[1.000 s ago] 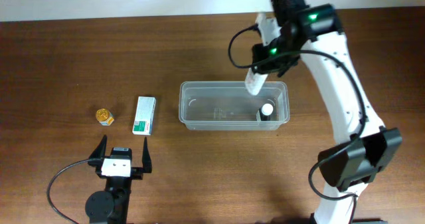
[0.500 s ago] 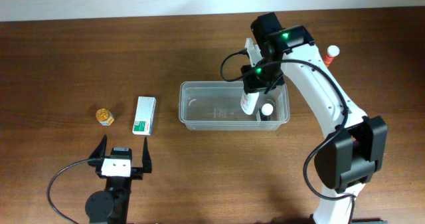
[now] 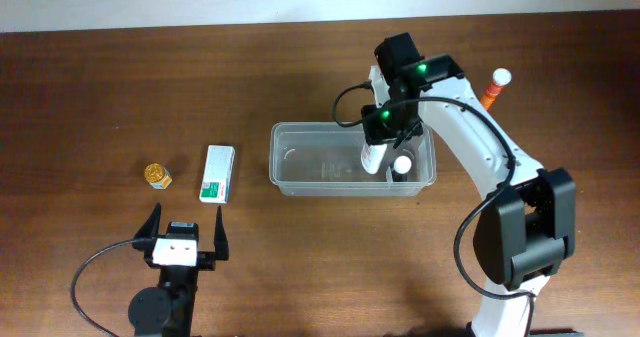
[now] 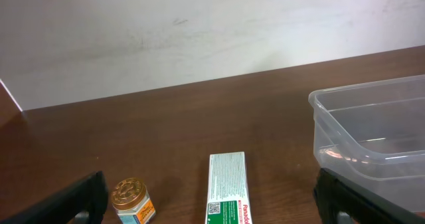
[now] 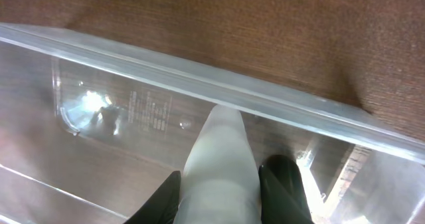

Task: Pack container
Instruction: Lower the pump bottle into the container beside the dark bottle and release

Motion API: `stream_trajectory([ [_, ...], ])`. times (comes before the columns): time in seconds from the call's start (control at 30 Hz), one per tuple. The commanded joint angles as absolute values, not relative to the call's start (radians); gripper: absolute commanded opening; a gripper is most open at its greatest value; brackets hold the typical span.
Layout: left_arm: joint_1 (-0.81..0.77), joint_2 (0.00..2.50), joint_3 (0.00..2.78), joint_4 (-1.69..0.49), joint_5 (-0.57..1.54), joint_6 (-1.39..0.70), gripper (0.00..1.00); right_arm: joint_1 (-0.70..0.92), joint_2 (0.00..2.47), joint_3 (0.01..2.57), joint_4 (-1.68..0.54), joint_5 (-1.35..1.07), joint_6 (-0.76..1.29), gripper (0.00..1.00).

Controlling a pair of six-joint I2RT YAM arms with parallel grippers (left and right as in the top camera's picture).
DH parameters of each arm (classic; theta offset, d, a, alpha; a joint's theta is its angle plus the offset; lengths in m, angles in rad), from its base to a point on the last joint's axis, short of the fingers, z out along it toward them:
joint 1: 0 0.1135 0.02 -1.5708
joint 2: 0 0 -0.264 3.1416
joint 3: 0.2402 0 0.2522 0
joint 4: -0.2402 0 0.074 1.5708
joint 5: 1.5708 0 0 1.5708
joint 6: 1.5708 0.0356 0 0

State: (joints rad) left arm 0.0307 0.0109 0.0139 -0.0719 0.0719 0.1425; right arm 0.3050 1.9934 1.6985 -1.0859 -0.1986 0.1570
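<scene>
The clear plastic container [image 3: 300, 167] lies mid-table; it shows at the right of the left wrist view [image 4: 372, 131] and fills the right wrist view [image 5: 119, 104]. My right gripper [image 3: 385, 127] is shut on a white bottle [image 3: 375, 157], whose lower end reaches down inside the container's right part. In the right wrist view the white bottle [image 5: 222, 157] sits between my black fingers [image 5: 285, 184]. A small black bottle with a white cap [image 3: 401, 166] stands in the container beside it. My left gripper [image 3: 185, 239] is open near the front edge, empty.
A green-and-white box [image 3: 217, 173] and a small gold-lidded jar [image 3: 157, 176] lie left of the container; both show in the left wrist view, the box [image 4: 227, 187] and the jar [image 4: 131, 199]. An orange tube with a white cap [image 3: 493, 85] lies at the back right.
My right gripper has moved left and down with the white bottle, bringing its lower end from above the container's far rim into the container beside the capped bottle. The left arm has not moved.
</scene>
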Motion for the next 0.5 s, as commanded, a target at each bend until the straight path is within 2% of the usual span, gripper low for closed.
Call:
stream_trajectory([
  [0.0,0.036,0.005,0.009,-0.075,0.083,0.159,0.99,0.316,1.989,1.691,-1.076,-0.182,0.167,0.28],
  [0.13,0.036,0.005,0.009,-0.075,0.083,0.159,0.99,0.316,1.989,1.691,-1.076,-0.178,0.167,0.32],
  [0.47,0.036,0.005,0.009,-0.075,0.083,0.159,0.99,0.316,1.989,1.691,-1.076,-0.178,0.167,0.32],
])
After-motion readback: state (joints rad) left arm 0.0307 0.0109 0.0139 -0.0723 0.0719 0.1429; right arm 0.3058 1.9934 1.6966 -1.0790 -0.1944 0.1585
